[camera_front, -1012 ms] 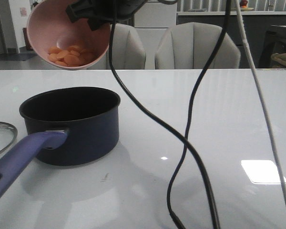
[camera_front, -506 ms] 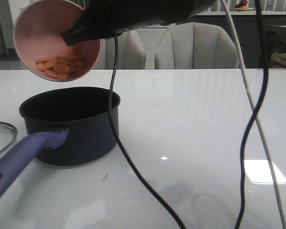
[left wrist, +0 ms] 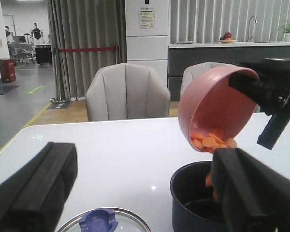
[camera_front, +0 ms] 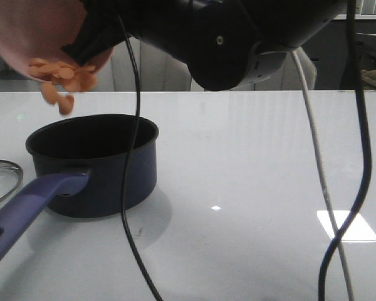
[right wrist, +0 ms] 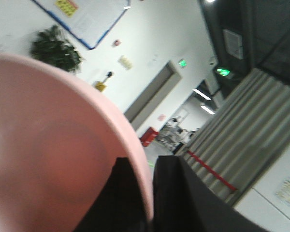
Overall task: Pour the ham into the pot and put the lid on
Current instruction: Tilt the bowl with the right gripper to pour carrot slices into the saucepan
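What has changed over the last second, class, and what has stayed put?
The right hand has tipped the pink bowl further and carried it left; the ham now spills over its rim toward the pot. Pot and lid have not moved.

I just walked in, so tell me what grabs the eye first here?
The pink bowl, tipped steeply above the pot, with ham spilling over its rim; the right claw is clamped on that rim. The lid lies on the table left of the pot, beside its purple handle.
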Robot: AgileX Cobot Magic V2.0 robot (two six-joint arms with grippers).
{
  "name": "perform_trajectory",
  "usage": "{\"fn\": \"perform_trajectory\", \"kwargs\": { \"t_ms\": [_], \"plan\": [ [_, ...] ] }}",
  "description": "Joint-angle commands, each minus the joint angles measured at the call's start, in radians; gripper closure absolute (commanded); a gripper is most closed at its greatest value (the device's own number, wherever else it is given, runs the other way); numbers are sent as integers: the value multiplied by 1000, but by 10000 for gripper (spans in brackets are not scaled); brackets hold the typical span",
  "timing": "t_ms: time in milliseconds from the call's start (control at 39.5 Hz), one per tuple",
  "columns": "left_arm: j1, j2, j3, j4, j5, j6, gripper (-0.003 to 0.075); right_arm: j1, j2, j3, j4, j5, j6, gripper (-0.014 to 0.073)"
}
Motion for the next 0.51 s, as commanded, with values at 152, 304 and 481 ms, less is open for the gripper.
{"fn": "perform_trajectory", "kwargs": {
  "t_ms": [152, 304, 481],
  "plan": [
    [-7, 11, -29, -2, -83, -3, 116, -1, -58, -22, 61, -117, -57, 459],
    [-7, 11, -29, -2, -83, -3, 116, -1, -58, -9, 66, -141, -87, 459],
    [-7, 11, -29, -2, -83, -3, 117, 2, -58, -1, 82, -157, -91, 459]
  ]
}}
